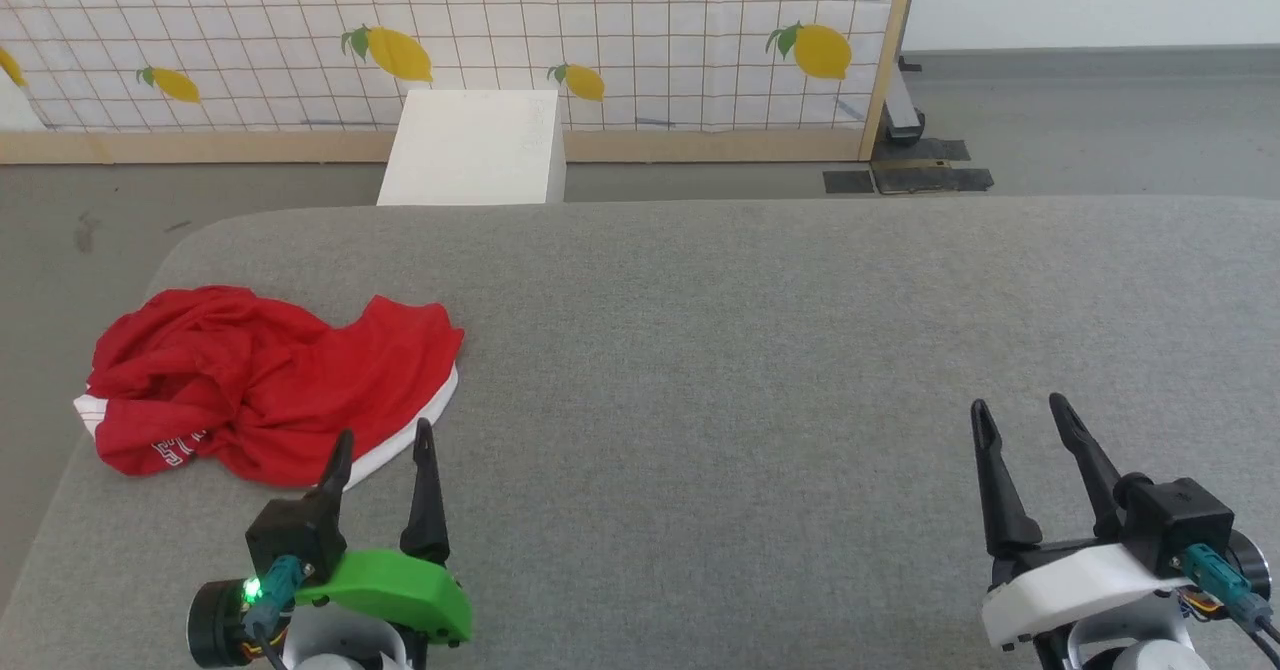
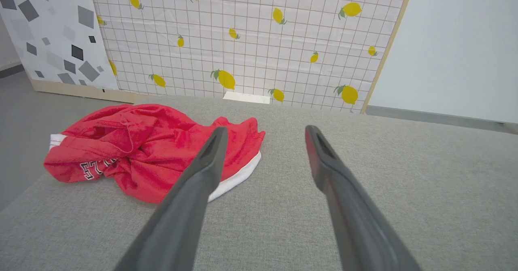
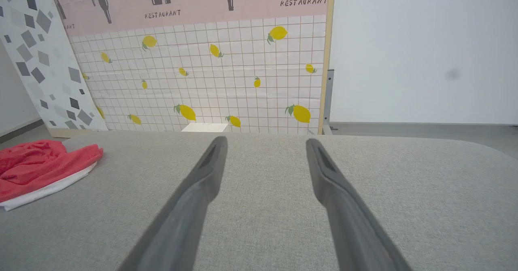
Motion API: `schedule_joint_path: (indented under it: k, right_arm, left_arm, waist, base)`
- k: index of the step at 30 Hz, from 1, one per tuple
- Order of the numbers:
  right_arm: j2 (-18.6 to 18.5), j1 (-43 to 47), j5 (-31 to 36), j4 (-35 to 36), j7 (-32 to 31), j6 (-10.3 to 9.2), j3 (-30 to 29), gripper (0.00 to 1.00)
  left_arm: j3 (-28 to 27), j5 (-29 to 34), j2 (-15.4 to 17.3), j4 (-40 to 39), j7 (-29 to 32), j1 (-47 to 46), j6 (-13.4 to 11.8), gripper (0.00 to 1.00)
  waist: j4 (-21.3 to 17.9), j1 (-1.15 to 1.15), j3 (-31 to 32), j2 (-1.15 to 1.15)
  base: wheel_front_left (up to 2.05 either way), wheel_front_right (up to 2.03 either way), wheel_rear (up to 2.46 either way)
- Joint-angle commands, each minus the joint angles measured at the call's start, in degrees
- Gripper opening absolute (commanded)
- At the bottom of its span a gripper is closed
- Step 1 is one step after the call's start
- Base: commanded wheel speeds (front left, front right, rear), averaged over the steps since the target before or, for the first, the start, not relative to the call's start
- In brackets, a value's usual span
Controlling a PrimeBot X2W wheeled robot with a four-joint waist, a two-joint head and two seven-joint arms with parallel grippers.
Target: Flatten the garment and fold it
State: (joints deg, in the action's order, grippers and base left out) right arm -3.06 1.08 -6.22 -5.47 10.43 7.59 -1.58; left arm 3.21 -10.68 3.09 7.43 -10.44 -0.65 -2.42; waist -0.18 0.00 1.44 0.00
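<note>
Left gripper (image 1: 384,430), right gripper (image 1: 1019,402) forward-pointing, fingers (image 1: 428,490) apart (crumpled garment (image 1: 260,380) just beside left).

Light: bright, even, diffuse
Shadows: faint, soft-edged
Focus: near fingers (image 2: 178,214) blurred in wrist views
Edges: slight wide-angle bowing

Garment (image 1: 270,390): bright red, white edge trim, small white lettering with dark outline. Counter (image 1: 750,350): plain grey woven fabric. Left claw (image 1: 384,430): black fingers, green cover (image 1: 400,585). Right claw (image 1: 1019,402): black fingers, white cover (image 1: 1080,585). Backdrop panel (image 1: 640,40): white, thin brown grid lines, yellow lemons with green leaves; pink band (image 3: 194,0) above it carries dark bottle shapes and dark lettering. Side panel (image 2: 48,32): white with scattered grey and black angular shapes. Box (image 1: 475,145): white. Floor (image 1: 1100,120): grey
</note>
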Motion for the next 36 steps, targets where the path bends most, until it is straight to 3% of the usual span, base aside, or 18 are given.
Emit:
schedule_joint_path:
  k: [1, 19, 23, 36]
  right_arm:
    - [0.1, -0.9, -0.5, -0.3, 0.6, -0.07, -0.1, 1.00]
    - [0.2, -0.6, -1.6, -1.1, 2.9, -0.09, -1.2, 1.00]
    - [0.2, -0.1, -1.4, -0.8, 3.4, -0.09, -2.0, 1.00]
    - [0.2, -0.2, -2.9, -1.2, 4.6, -0.10, -1.3, 1.00]
  left_arm:
    - [0.1, -1.1, 0.2, 0.3, -0.7, 0.5, -0.3, 1.00]
    - [1.2, -2.6, 0.3, 2.2, -2.9, 0.3, -0.7, 1.00]
    - [1.8, -2.5, 0.5, 2.6, -3.4, -0.5, -0.8, 1.00]
    - [0.7, -3.7, 2.5, 2.9, -4.6, 0.2, -1.9, 1.00]
  waist:
    - [0.0, 0.00, 0.1, 0.00]
    - [1.7, 0.00, 0.4, 0.00]
    - [6.1, 0.00, 0.1, 0.00]
    - [27.5, 0.00, -0.2, 0.00]
  base:
    - [0.00, 0.00, 0.00]
    - [0.00, 0.00, 0.00]
    - [0.00, 0.00, 0.00]
    - [0.00, 0.00, 0.00]
